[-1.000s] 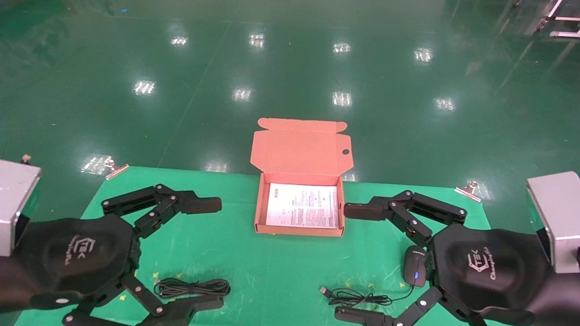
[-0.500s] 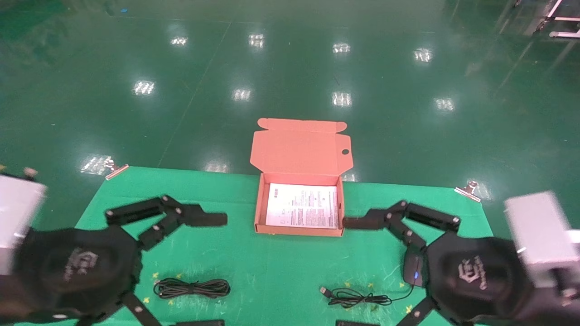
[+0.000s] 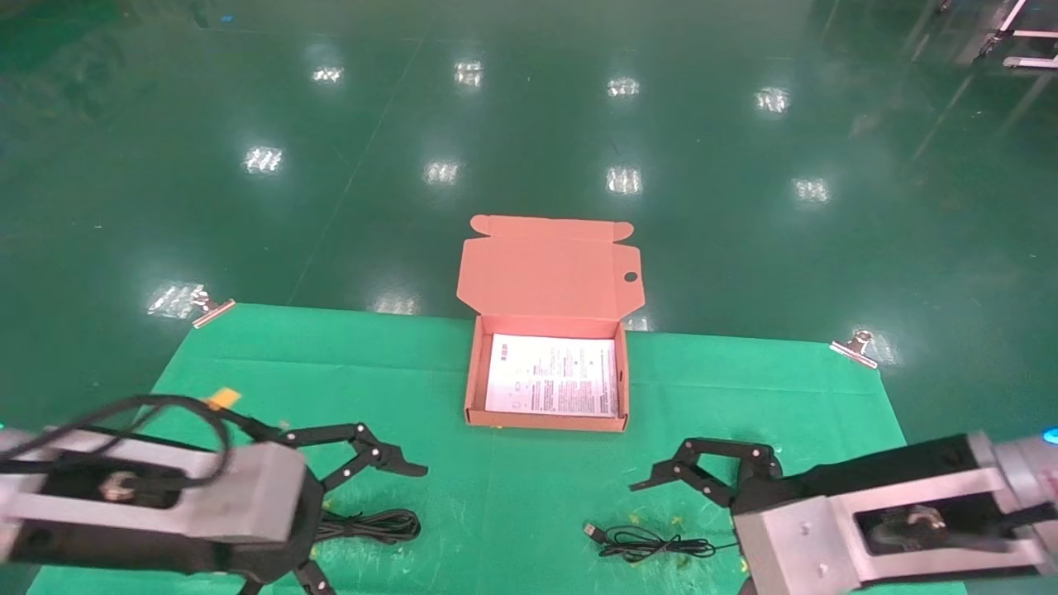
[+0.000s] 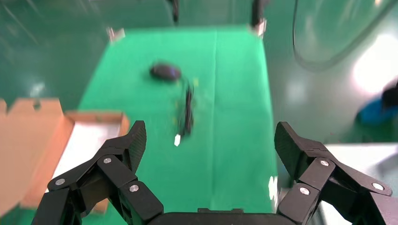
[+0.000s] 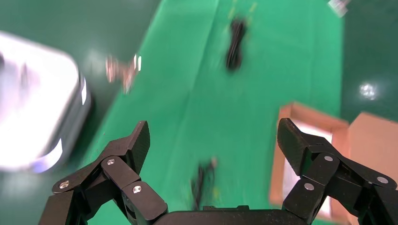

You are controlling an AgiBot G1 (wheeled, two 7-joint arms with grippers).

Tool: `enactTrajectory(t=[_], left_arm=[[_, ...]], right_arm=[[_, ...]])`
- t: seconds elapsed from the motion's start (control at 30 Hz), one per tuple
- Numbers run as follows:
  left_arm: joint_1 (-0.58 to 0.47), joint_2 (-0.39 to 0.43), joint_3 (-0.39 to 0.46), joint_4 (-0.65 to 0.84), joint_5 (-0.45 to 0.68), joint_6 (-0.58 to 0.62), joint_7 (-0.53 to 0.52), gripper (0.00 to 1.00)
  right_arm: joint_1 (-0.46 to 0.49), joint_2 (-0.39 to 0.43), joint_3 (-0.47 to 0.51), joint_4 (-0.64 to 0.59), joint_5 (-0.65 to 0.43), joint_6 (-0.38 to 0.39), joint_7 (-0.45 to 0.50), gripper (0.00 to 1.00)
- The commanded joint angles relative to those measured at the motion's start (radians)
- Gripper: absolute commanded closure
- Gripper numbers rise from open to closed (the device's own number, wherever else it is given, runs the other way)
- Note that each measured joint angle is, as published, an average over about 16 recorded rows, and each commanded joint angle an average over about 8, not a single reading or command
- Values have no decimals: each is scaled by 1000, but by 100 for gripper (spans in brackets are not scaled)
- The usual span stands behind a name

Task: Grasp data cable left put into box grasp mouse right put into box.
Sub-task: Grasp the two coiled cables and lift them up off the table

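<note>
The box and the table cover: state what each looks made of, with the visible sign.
The box: apparently thin cardboard, matte salmon-orange, judging by its folded walls, die-cut tabs and hinged lid standing open. A white printed sheet, probably paper, lies inside.
The table cover: likely cloth or felt, matte green, held by metal clips at its far corners.

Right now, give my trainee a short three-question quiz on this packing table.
1. True or false: the data cable already lies inside the box.
2. What lies at the bottom of the box? A: a white printed sheet. B: a keyboard. C: a phone.
3. Fill in the gap: the left claw and the right claw are both ____.

Key: 1 false, it lies on the green mat by the left claw. 2 A. 3 open.
</note>
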Motion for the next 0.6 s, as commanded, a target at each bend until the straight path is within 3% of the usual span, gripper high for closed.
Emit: enactTrajectory(t=[0.03, 0.4, 0.6], left_arm=[[-25, 13, 28, -5, 53, 1, 1, 0], [-78, 99, 165, -31, 399, -74, 94, 0], [-70, 145, 226, -25, 579, -129, 62, 0]], right_arm=[[45, -13, -50, 2, -64, -3, -33, 0], [146, -96, -248, 8, -368, 40, -114, 0], [135, -140, -305, 8, -493, 92, -104, 0]])
